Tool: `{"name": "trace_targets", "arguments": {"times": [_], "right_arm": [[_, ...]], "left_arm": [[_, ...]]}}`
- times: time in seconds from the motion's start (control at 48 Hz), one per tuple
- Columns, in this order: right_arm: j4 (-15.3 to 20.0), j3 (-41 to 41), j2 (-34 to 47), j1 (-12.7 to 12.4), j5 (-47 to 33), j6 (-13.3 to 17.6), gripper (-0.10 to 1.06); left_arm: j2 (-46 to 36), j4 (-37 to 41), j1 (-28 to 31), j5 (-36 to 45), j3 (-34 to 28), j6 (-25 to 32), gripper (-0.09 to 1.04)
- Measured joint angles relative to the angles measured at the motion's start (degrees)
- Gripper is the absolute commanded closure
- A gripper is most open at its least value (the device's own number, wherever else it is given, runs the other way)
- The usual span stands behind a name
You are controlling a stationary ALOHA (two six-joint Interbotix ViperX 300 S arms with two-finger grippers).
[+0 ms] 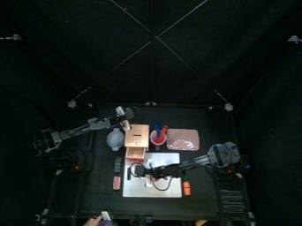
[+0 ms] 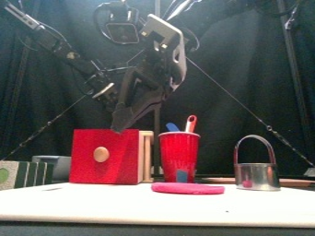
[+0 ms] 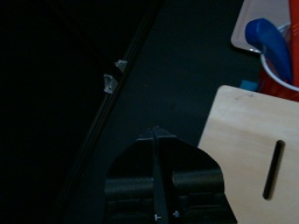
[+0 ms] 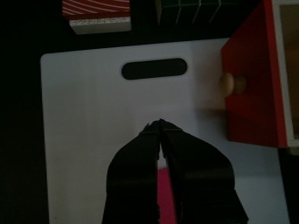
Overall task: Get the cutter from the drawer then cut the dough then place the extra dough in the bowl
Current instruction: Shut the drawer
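Observation:
The metal cutter (image 2: pixel 256 171) with its wire handle stands upright at the right of the white board (image 4: pixel 100 105). A flat pink dough disc (image 2: pixel 187 188) lies on the board in front of the red cup; part of the dough (image 4: pixel 165 191) shows under my right jaws. My right gripper (image 4: pixel 162 125) hovers shut and empty over the board, beside the box's red drawer front (image 4: pixel 263 83). My left gripper (image 3: pixel 156 133) is shut and empty above the table's back left, next to the wooden box (image 3: pixel 251 131). The blue-grey bowl (image 1: pixel 115 139) sits left of the box.
The red cup (image 2: pixel 179 153) with a blue and a red knife stands right of the box. The pink tray (image 1: pixel 184 139) lies at the back right. Small toy foods (image 4: pixel 100 13) lie past the board's grip-hole end.

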Motion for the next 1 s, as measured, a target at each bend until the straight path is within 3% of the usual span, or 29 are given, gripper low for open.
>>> {"name": "trace_targets", "arguments": {"times": [0.146,0.354,0.438,0.688,0.875,1.0], "right_arm": [[0.0,-0.7,0.7,0.1,0.0,0.2,0.79],[-0.2,-1.3,2.2,0.0,0.4,-0.1,0.79],[-0.7,-2.6,3.3,0.0,0.4,-0.2,0.79],[-4.8,-8.7,7.7,-2.2,1.8,-0.4,0.79],[-6.0,-10.2,9.0,-4.6,6.1,-0.3,0.79],[-7.0,-10.5,9.0,-4.8,7.8,-0.6,0.79]], "left_arm": [[6.2,-9.1,0.8,4.9,-4.7,11.3,0.59],[7.9,-30.2,3.2,13.2,-8.9,31.9,0.59],[8.8,-36.0,3.9,16.4,-9.6,36.2,0.59],[11.9,-38.2,4.1,17.5,-11.1,37.9,0.59],[12.8,-38.1,4.1,17.7,-11.2,38.1,0.59],[13.0,-38.1,4.1,17.7,-11.2,38.1,0.59]]}}
